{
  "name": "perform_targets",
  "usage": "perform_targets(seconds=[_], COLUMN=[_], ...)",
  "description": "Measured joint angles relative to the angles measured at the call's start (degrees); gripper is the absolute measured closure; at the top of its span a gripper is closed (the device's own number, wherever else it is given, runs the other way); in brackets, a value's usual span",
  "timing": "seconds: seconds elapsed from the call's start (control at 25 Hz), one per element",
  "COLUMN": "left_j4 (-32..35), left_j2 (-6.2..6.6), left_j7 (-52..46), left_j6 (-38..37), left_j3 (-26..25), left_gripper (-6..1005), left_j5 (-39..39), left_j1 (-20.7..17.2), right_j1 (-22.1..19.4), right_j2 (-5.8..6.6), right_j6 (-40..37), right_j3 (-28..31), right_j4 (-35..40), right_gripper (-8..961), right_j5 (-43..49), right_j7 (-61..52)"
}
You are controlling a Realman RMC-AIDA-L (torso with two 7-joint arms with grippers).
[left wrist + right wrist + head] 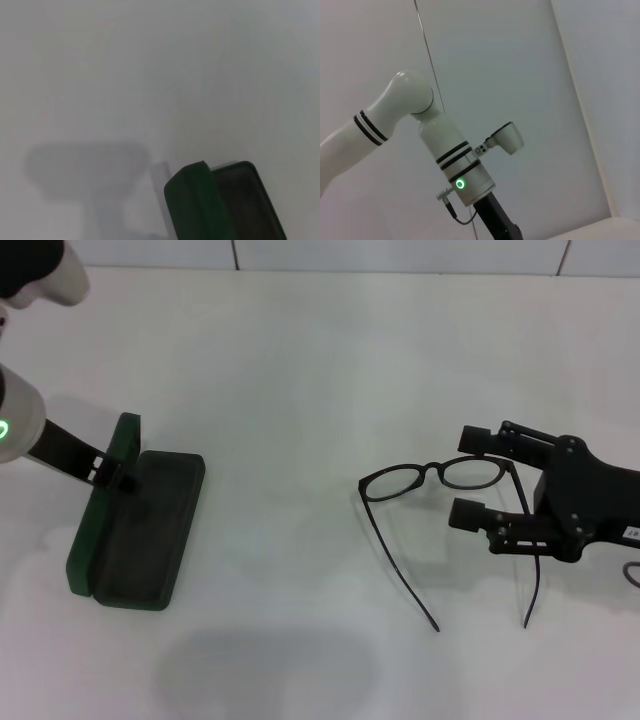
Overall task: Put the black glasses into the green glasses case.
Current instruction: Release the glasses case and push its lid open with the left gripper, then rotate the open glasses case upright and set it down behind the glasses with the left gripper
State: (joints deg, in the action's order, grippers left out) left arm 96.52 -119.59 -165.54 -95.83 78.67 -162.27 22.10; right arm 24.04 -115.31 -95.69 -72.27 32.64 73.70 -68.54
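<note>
My right tool [484, 486] has its fingers apart well above the black glasses [432, 480], which lie on the desk [300, 370]. I should go down and close gently on the frame. My left tool [112, 472] is clamped on the lid of the green glasses case [150, 530], keeping it open.

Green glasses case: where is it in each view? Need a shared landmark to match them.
Head view: green glasses case lies open at the left on the white table, its raised lid at the left gripper.
Left wrist view: its corner shows at the lower edge.
Right wrist view: not in it.
Shared landmark: the upright lid edge.
</note>
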Motion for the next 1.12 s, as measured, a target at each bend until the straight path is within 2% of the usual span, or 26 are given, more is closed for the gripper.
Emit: perform_targets(seconds=[0.28, 0.52, 0.6, 0.84, 0.96, 1.12], left_j4=[-0.8, -0.3, 0.3, 3.7, 4.1, 1.8], left_j2=[0.07, 0.07, 0.15, 0.22, 0.10, 0.10], left_j7=[-0.1, 0.1, 0.3, 3.3, 8.8, 18.8], left_j6=[0.0, -0.2, -0.2, -0.2, 0.8, 5.2], left_j3=[0.0, 0.1, 0.0, 0.2, 0.8, 3.9], left_gripper=[419, 660, 791, 791, 791, 791], left_j5=[-0.1, -0.2, -0.2, -0.2, -0.1, -0.1], left_j1=[0.4, 0.4, 0.4, 1.9, 5.0, 9.7], right_j1=[0.1, 0.0, 0.0, 0.7, 3.5, 6.1], right_j2=[0.00, 0.00, 0.00, 0.33, 0.69, 0.04], right_j6=[0.0, 0.1, 0.1, -2.7, -8.3, -12.6], right_j3=[0.0, 0.0, 0.0, -0.7, -1.4, -2.0], right_j4=[0.0, 0.0, 0.0, 0.0, 0.0, -0.1], right_gripper=[68, 68, 68, 69, 69, 68], right_j5=[-0.1, -0.2, -0.2, 1.2, 6.2, 11.2], right_j7=[0.0, 0.2, 0.2, 0.7, 0.9, -1.0])
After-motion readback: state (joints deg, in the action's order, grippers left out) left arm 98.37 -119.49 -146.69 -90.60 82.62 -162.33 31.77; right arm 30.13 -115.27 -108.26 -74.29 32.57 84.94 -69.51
